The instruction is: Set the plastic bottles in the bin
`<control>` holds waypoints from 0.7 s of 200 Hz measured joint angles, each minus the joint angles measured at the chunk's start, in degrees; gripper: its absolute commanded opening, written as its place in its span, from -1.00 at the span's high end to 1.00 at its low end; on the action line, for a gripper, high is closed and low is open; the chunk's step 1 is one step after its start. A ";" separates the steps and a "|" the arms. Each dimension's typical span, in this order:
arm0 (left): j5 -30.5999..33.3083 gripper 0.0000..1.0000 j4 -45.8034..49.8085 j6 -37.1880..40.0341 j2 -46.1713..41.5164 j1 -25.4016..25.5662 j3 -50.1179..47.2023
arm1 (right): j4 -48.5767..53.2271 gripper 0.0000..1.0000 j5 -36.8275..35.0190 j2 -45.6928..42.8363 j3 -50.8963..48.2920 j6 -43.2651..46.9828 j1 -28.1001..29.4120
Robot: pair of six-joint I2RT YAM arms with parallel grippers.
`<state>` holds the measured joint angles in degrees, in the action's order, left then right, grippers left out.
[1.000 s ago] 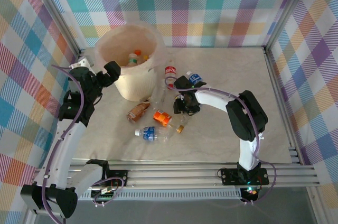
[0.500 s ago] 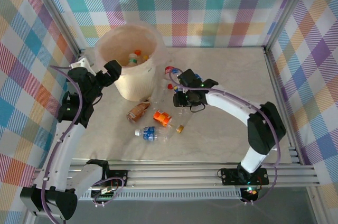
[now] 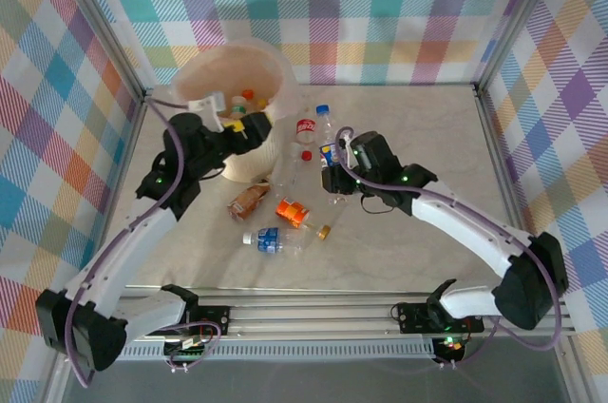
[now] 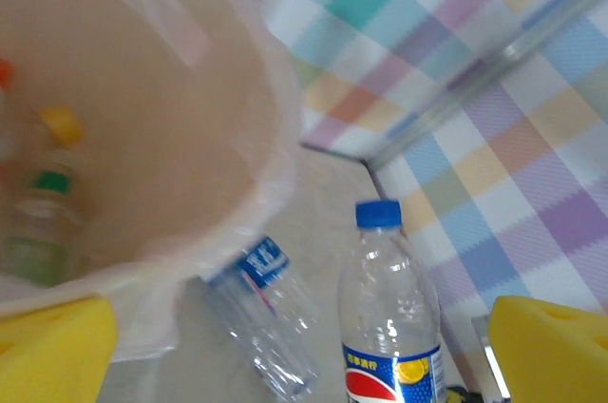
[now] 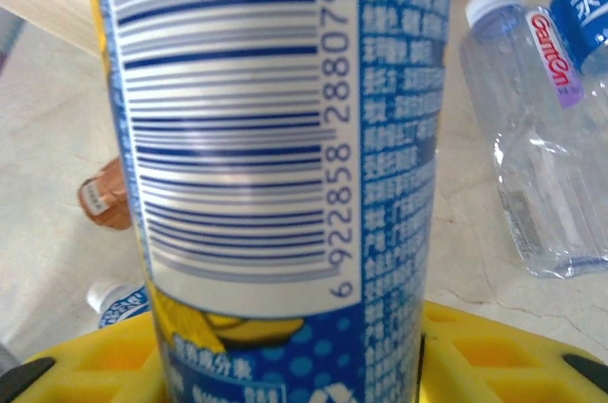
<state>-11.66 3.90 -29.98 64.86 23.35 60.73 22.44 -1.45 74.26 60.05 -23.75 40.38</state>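
The cream bin (image 3: pixel 204 75) with its bag liner stands at the back left, and several plastic bottles lie inside it (image 4: pixel 43 222). My right gripper (image 3: pixel 332 170) is shut on an upright blue-labelled plastic bottle (image 3: pixel 326 132), whose barcode label (image 5: pixel 275 165) sits between the yellow fingers (image 5: pixel 513 355). My left gripper (image 3: pixel 249 132) hangs open at the bin's front rim (image 4: pixel 271 184), holding nothing. In the left wrist view the held blue-capped bottle (image 4: pixel 389 308) stands beyond the rim. More bottles lie on the table: brown (image 3: pixel 249 199), orange (image 3: pixel 293 213) and blue-labelled clear (image 3: pixel 275 239).
A red-labelled bottle (image 3: pixel 306 127) and a clear one (image 3: pixel 283 167) lean by the bin's right side. A gold-capped clear bottle (image 3: pixel 324 230) lies near the orange bottle. In the right wrist view a clear bottle (image 5: pixel 532 175) lies to the right. Metal frame rails (image 3: pixel 494 137) and checked walls enclose the table.
The right gripper closed on the blue-labelled bottle and raised it upright as the arm stretched out. The left arm swung from the bin's left side to its front rim.
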 measured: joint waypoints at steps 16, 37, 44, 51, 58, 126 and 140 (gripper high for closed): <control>-1.40 -1.00 -1.25 -0.04 4.04 3.23 2.12 | -2.27 0.08 1.14 -2.64 -1.88 1.11 0.22; -3.78 -0.98 -3.23 -0.42 8.94 6.84 4.98 | -4.72 0.07 2.80 -4.79 -3.41 2.36 0.55; -4.44 -0.98 -3.91 -0.50 10.23 7.87 5.84 | -5.33 0.07 3.19 -5.22 -3.76 2.67 0.63; -5.11 -0.97 -4.26 -0.55 11.54 8.94 6.86 | -5.99 0.07 3.61 -5.53 -4.07 3.02 0.76; -5.73 -0.97 -4.44 -0.66 12.72 9.90 7.91 | -6.29 0.07 3.89 -5.70 -4.15 3.30 0.92; -8.04 -0.87 -6.03 -2.10 18.16 12.50 11.34 | -9.14 0.06 6.08 -6.71 -5.09 5.03 1.68; -8.31 -0.87 -5.99 -2.21 18.47 12.52 11.34 | -9.62 0.05 6.25 -6.73 -5.11 5.22 1.73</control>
<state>-19.97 -2.09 -32.18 83.33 35.88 72.07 12.82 4.80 67.53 54.94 -18.52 42.11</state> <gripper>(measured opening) 0.935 0.476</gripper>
